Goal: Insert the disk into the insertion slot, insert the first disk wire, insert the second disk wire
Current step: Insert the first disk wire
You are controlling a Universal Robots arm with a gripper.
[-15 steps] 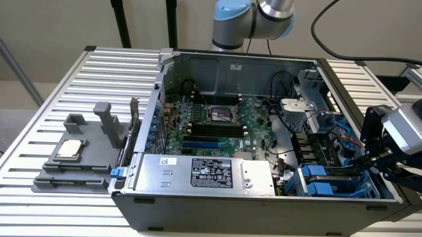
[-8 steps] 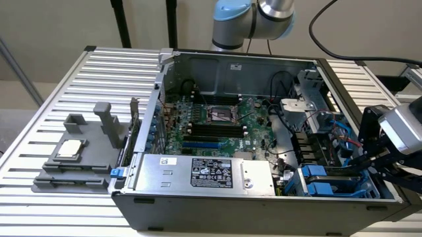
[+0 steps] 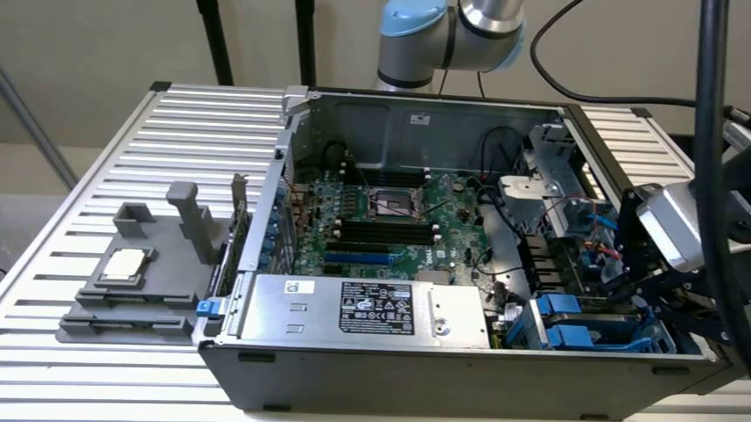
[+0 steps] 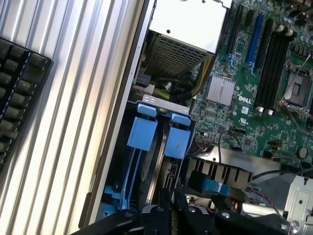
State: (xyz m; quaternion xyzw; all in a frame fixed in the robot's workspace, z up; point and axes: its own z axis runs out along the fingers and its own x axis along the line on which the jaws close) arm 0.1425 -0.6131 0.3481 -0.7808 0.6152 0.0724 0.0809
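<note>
We saw the gripper point(image 4: 171, 198) shut, gripping nothing we could make out, just over the slot point(image 4: 157, 102) in the case's point(image 3: 470, 374) near corner, the disk point(image 4: 142, 132) sitting inside it.

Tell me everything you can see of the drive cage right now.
The drive cage is a grey sheet-metal box in a corner of the computer case, at the exterior view's lower right, beside the power supply. Two blue plastic tabs sit side by side at its opening. The shut gripper hangs close over it; contact unclear.
</note>
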